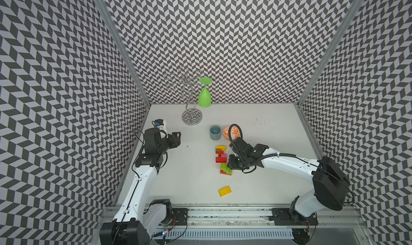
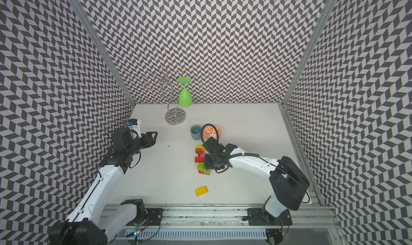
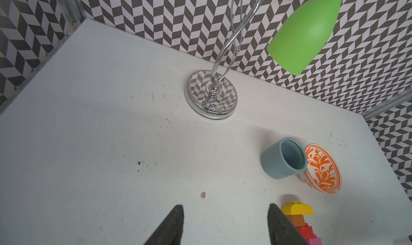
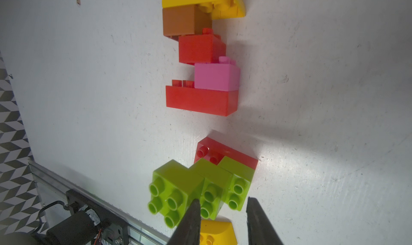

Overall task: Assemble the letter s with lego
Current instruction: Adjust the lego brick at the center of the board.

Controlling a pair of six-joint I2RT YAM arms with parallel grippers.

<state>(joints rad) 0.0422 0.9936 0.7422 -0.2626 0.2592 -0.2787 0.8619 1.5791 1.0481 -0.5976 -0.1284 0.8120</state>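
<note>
Two robot arms reach over a white table point(image 1: 178, 177). Near a blue cup point(image 1: 215, 132), on its rail side, the lego point(image 1: 220, 159) lies in a loose line leading away from the cup. Closest to the cup is a joined piece point(image 4: 201, 48) lying flat: a yellow arch, then brown, red, pink and a long red brick. A small gap farther from the cup, lime bricks point(image 4: 176, 183) sit joined on a red brick point(image 4: 234, 152), tilted, with their studs facing the rail. Farthest from the cup, a yellow brick point(image 1: 225, 191) lies alone.

The right gripper point(image 4: 223, 199) is at the lime bricks. Its fingers point(image 4: 189, 221) stand close together, straddling the studded end; whether they pinch it cannot be told. The left gripper point(image 3: 225, 207) hovers well apart from the cup, toward the side wall, its fingers apart with bare table between them.

An orange-patterned bowl point(image 3: 323, 168) sits just beside the cup. Beyond the cup, near the back wall, a chrome stand point(image 1: 192, 117) holds a green glass point(image 1: 204, 97) upside down.
</note>
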